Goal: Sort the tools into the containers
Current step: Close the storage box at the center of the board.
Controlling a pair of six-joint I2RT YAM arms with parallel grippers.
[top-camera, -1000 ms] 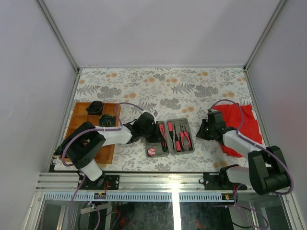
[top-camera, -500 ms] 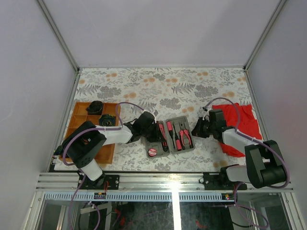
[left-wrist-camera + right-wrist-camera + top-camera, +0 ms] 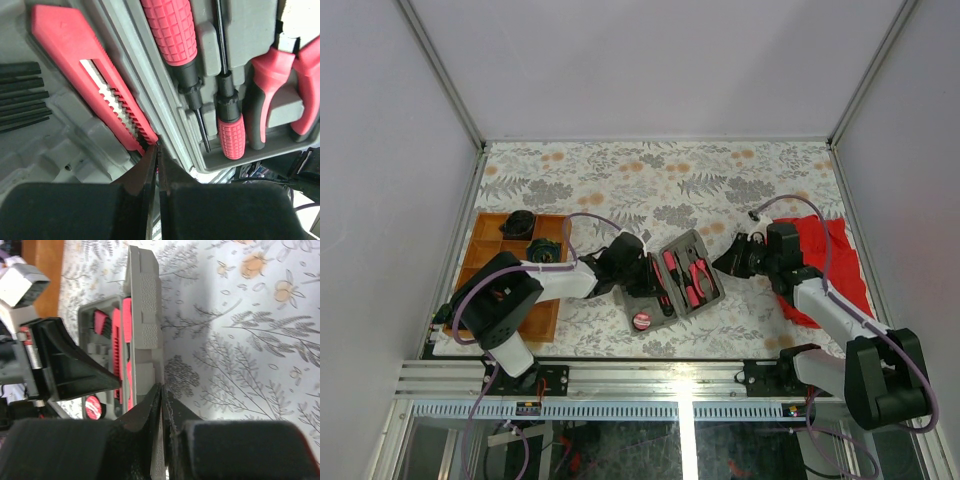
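Where my two arms meet near the front of the table (image 3: 650, 180), which wears a covering printed with grey ferns and orange blossoms, the grey case (image 3: 150, 305) lies open with its right half tilted up off the surface. My right gripper (image 3: 161, 390) is nearly closed, its fingertips pinching the thin rim of that tilted half. My left gripper (image 3: 157, 150) is pressed tight with nothing between its fingers, tips down at the hinge line beside a red utility knife (image 3: 75, 55). Screwdrivers (image 3: 170, 27) and pliers (image 3: 272, 70) sit in the recesses of the tilted half. A pink disc (image 3: 642, 321) lies in the left half of the case. The wooden tray (image 3: 535, 315) sits at the left edge, with dark objects (image 3: 518, 224) in two far compartments. A red cloth (image 3: 840, 255) lies at the right. Plain pale walls (image 3: 660, 60) and metal corner posts (image 3: 440, 75) enclose the table.
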